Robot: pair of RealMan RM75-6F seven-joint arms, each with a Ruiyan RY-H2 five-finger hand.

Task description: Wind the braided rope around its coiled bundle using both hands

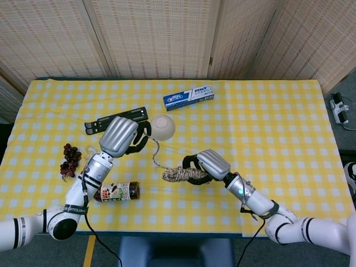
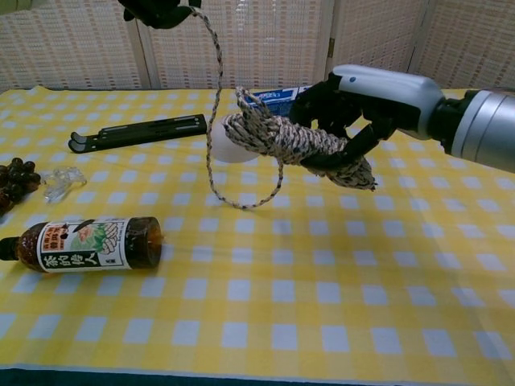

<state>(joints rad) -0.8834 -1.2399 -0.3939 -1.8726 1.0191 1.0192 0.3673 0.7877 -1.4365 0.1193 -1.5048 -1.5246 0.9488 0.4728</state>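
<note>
The coiled bundle [image 1: 179, 175] [image 2: 294, 143] of braided rope is lifted off the table, gripped by my right hand [image 1: 207, 164] [image 2: 366, 100] around its right end. A loose tail of rope [image 1: 156, 154] [image 2: 216, 112] hangs from the bundle in a low loop and climbs to my left hand [image 1: 123, 137] [image 2: 158, 10]. That hand is raised high and pinches the tail's end; the chest view shows only its dark fingers at the top edge.
A white bowl [image 1: 163, 127] sits upside down behind the rope. A toothpaste box [image 1: 188, 97] lies further back, a black stand [image 1: 115, 119] at back left. A brown bottle [image 1: 117, 192] [image 2: 82, 244] lies near the front left, with grapes [image 1: 69, 160] and clear plastic [image 2: 61, 182] beside it.
</note>
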